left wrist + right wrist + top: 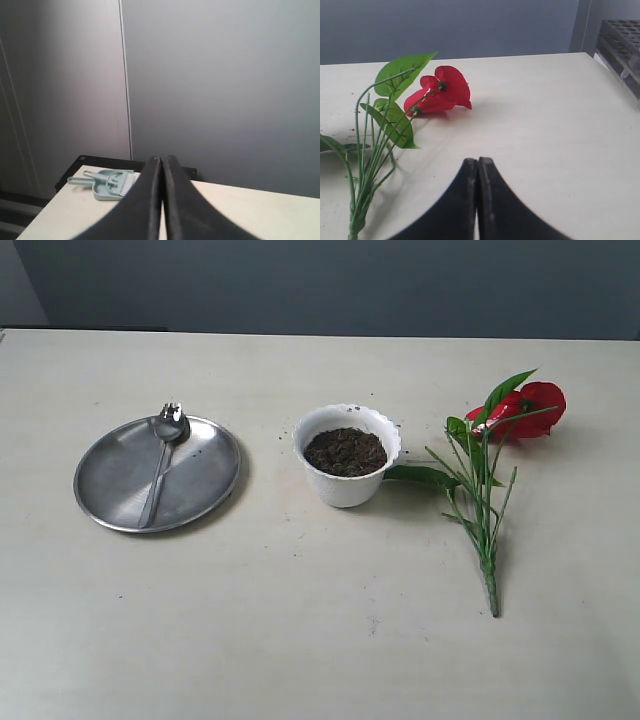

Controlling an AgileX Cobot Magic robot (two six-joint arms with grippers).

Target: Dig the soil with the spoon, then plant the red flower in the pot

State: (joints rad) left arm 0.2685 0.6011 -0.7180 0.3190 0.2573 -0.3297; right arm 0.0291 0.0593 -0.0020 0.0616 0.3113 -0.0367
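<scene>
Only the left wrist view shows a dustpan (107, 184) beside the left claw (161, 162)

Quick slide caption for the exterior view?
Spoon on steel plate, soil-filled pot at centre, red flower lying beside it; nothing grasped yet.

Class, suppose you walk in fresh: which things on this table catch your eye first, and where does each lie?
The red flower lies flat on the table's right side, its glossy bloom pointing away. In the middle stands the white pot filled with dark soil. On the left, the spoon rests on a round steel plate.
</scene>
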